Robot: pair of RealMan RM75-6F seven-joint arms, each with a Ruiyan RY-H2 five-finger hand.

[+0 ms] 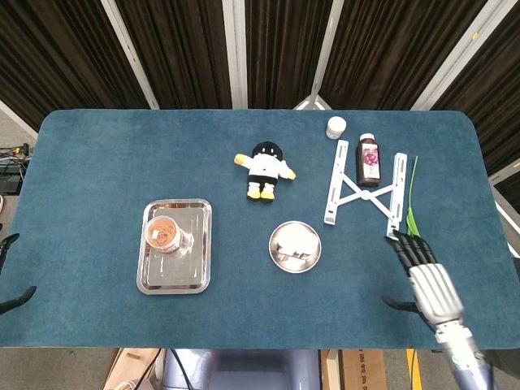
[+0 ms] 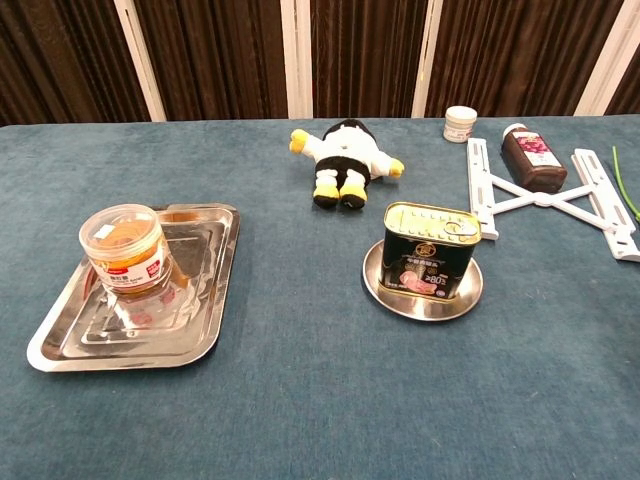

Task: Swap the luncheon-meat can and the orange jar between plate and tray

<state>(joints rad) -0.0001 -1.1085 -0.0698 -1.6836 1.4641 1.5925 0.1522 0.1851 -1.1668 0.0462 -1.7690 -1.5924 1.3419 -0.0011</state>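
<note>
The orange jar (image 1: 165, 234) (image 2: 125, 247) stands upright in the far part of the steel tray (image 1: 175, 276) (image 2: 150, 345) at the left. Right of the table's middle, the luncheon-meat can (image 1: 295, 242) (image 2: 430, 250) stands on the small round plate (image 1: 276, 258) (image 2: 400, 303). My right hand (image 1: 428, 280) hovers at the front right, fingers spread and holding nothing, well to the right of the plate. Of my left hand (image 1: 10, 272) only dark fingertips show at the left edge, spread apart, far from the tray. Neither hand appears in the chest view.
A penguin plush (image 1: 265, 171) lies behind the plate. At the back right are a white folding stand (image 1: 364, 191), a dark bottle (image 1: 370, 159) lying between its side bars, and a small white jar (image 1: 335, 127). A tulip stem (image 1: 410, 203) runs beside the stand, its bloom hidden by my right hand.
</note>
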